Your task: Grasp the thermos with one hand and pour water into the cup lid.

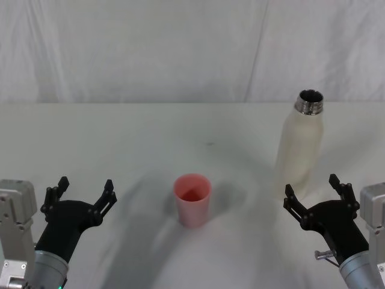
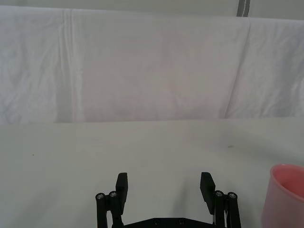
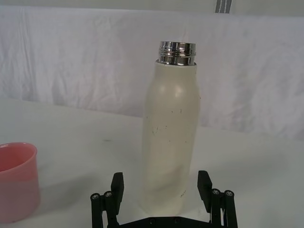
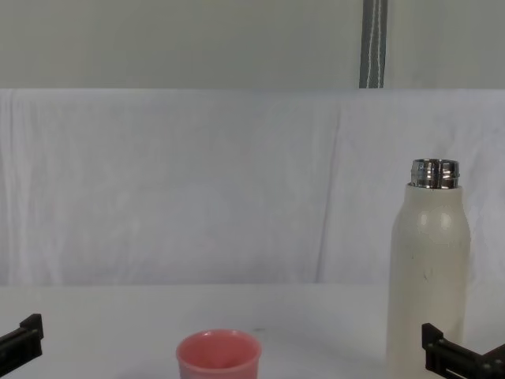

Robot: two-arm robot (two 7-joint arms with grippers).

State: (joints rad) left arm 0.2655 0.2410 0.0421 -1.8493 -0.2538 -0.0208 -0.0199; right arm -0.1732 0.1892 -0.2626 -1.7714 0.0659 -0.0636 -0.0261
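The cream-white thermos [image 1: 300,149] stands upright at the table's right, its steel neck uncapped; it also rises in the right wrist view [image 3: 170,137] and the chest view [image 4: 427,272]. The pink cup lid [image 1: 192,200] sits upright near the table's middle, open side up, also seen as the cup lid [image 4: 218,358] and at the edges as the cup lid [image 3: 16,180] and the cup lid [image 2: 284,195]. My right gripper [image 1: 312,191] is open just in front of the thermos, fingers level with its base [image 3: 160,184]. My left gripper [image 1: 85,190] stands open at the near left, left of the cup lid, holding nothing [image 2: 164,184].
A white cloth hangs as a backdrop [image 1: 150,48] behind the table. A grey pole [image 4: 372,43] stands beyond the backdrop. Bare tabletop lies between the cup lid and the thermos.
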